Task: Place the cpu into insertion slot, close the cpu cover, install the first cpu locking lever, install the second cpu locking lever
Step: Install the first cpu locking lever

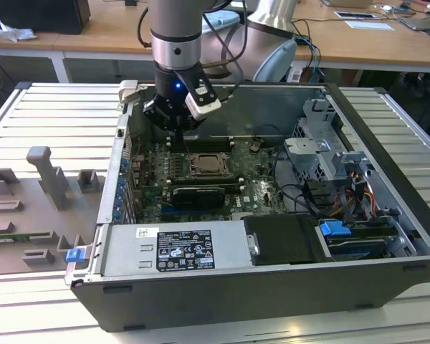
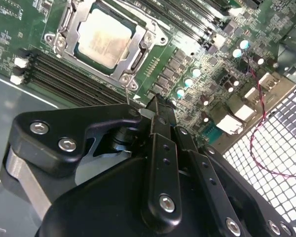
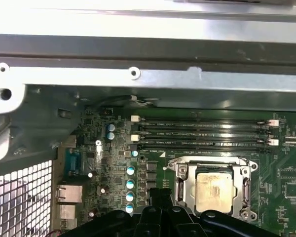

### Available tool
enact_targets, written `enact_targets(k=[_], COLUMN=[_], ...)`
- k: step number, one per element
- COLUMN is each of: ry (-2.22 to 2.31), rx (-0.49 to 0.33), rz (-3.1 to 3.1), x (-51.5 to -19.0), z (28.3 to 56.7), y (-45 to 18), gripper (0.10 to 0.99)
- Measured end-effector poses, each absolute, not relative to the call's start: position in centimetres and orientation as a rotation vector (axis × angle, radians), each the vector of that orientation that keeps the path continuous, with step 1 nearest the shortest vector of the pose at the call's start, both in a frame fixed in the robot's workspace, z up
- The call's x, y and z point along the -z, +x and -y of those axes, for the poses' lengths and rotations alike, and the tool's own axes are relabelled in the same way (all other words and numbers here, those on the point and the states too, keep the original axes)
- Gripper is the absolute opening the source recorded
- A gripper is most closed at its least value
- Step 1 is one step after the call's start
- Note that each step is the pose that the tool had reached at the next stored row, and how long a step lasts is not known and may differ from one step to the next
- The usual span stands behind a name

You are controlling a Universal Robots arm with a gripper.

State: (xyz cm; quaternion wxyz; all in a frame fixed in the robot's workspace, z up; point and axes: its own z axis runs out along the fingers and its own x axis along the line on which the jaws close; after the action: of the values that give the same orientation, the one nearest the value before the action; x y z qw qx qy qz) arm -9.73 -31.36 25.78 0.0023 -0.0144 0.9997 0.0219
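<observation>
Inside the open case, my black, bolted metal gripper (image 2: 157,101) hangs low over the board. Its fingers are drawn together, with nothing between them that I can make out, and the tips are aimed at the socket's near corner.

Just beside the tips a thin silvery wire stem (image 2: 128,93) rises from the green motherboard (image 2: 10,19). I take it for a locking lever, but I cannot tell whether it is latched.

Past it the small, flat, square cpu (image 2: 103,38), pale beige-silver, sits in the insertion slot (image 2: 56,39), the square silver-rimmed socket. The cpu cover (image 2: 138,55), a thin silvery-grey frame plate, appears to lie flat around the chip.

By my reading, seating and covering are done and the lever work is in hand. It calls for a narrow, exact touch on thin wire, close against the board.

Room is tight at board level:
- Long black memory slots (image 3: 202,134) run between the socket and the silvery steel chassis wall (image 3: 138,74).
- A row of teal-topped capacitors (image 3: 130,183) stands near the socket's flank.
- In the exterior view a long black block (image 1: 197,193) lies just beside the socket on the side away from that wall.
- The grey metal drive cage (image 1: 322,150) stands well apart, toward the exterior view's right.

The freest path looks to be straight up through the case's open top.
</observation>
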Motion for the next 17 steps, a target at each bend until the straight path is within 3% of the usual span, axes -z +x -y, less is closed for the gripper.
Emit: enact_targets(k=[17], ry=[-0.069], rx=[-0.07], rz=[-3.136], x=[-25.7], z=[29.3], y=[-10.6], gripper=[0.106])
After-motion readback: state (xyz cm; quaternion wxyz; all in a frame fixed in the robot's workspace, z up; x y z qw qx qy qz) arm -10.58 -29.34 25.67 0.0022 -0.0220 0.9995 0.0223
